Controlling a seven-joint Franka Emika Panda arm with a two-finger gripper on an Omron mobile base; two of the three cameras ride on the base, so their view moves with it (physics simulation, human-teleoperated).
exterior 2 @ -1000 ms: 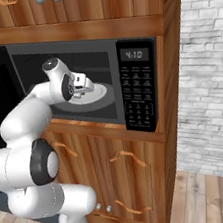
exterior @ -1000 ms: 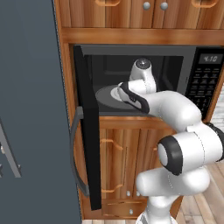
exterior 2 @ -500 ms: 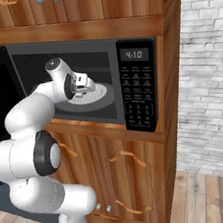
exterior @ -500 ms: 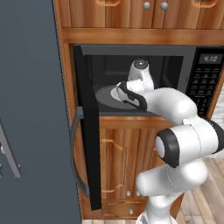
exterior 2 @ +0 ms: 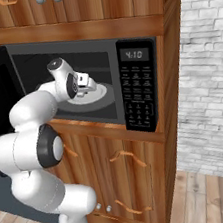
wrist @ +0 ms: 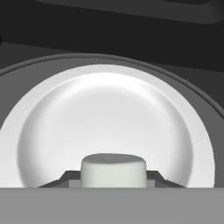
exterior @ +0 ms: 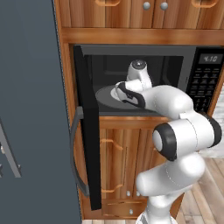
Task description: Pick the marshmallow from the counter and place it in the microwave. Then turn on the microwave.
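**One marshmallow, hovering over the plate inside the microwave**

Two steps are left by my reckoning: let go of the thing, then shut the door and start the oven. Right now it looks like the tail end of the placing step.

Nearest the hand camera, the marshmallow sits pinched between the two dark fingers, one tip on each side of it, so the grip is closed on it and not slack. Just past it is the white plate, a shallow round dish, and the marshmallow is over its near part. I can't tell whether it's touching the dish yet or hanging a little above it. Behind the plate is the darker turntable ring and the black back wall of the oven.

From the base cameras, the arm comes up from the base, bends at a big dark elbow in front of the wooden cabinet, and the forearm reaches into the open microwave, with the gripper over the plate. The door stands swung wide to the left.

Next move, I'd guess: spread the fingers so the marshmallow drops onto the plate, back the hand straight out without clipping the door frame, then push the door shut and go for the keypad on the right.
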